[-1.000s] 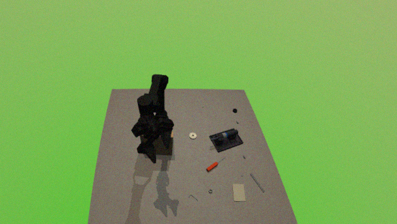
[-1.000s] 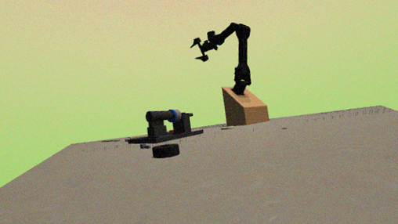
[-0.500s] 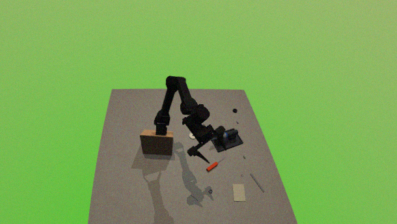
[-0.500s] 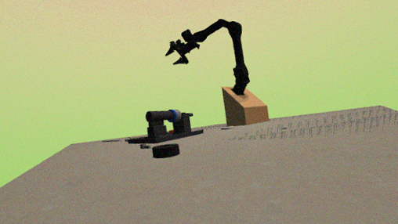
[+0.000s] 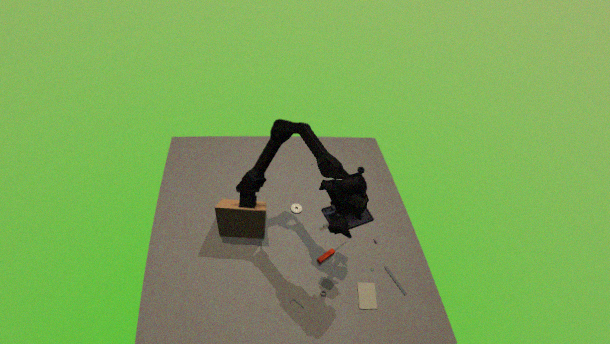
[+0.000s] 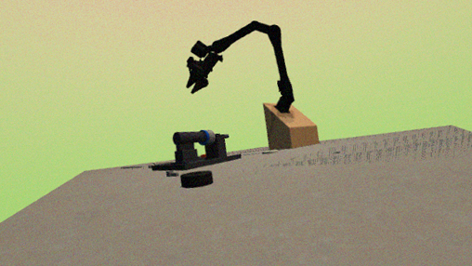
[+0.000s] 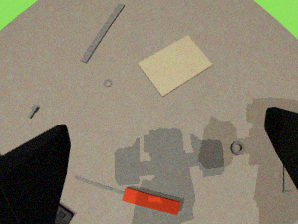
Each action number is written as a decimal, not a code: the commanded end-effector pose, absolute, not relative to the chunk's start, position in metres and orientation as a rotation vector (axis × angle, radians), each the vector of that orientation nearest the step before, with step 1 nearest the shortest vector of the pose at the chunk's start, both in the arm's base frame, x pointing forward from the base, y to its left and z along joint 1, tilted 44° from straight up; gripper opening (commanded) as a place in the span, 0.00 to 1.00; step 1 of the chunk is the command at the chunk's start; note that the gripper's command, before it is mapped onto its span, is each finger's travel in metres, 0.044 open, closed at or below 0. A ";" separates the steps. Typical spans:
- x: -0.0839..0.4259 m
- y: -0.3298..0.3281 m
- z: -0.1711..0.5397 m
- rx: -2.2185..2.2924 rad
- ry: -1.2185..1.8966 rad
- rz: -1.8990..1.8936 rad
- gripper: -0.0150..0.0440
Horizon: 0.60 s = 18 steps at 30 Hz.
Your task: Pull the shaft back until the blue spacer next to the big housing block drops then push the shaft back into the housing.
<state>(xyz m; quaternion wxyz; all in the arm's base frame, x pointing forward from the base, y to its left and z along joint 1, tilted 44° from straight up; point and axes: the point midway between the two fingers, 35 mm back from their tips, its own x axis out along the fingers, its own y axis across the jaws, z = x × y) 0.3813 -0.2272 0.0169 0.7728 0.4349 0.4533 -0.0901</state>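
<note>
The dark fixture's base plate (image 6: pixel 228 157) (image 5: pixel 368 218) stands on the table with two dark uprights. A thick dark cylinder (image 6: pixel 189 137) lies across the left upright in the exterior view. A blue spacer (image 6: pixel 205 137) sits around the shaft line between the uprights, with a pale ring (image 6: pixel 210 136) beside it, close to the right upright (image 6: pixel 217 147). A thin shaft end (image 6: pixel 225 136) shows past that upright. My gripper (image 5: pixel 340 231) (image 6: pixel 190 89) (image 7: pixel 171 126) is open and empty, above the fixture and clear of it. In the top view the arm hides most of the fixture; the wrist view shows only a corner.
A red-handled screwdriver (image 5: pixel 326 256) (image 7: pixel 165 202) lies near the fixture. A pale card (image 5: pixel 367 296) (image 7: pixel 175 65), a grey bar (image 5: pixel 395 281) (image 7: pixel 102 34) and a white disc (image 5: pixel 293 209) also lie on the table. A black round piece (image 6: pixel 197 179) lies beside the fixture.
</note>
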 end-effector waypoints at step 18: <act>0.383 0.067 0.016 0.300 1.290 0.844 1.00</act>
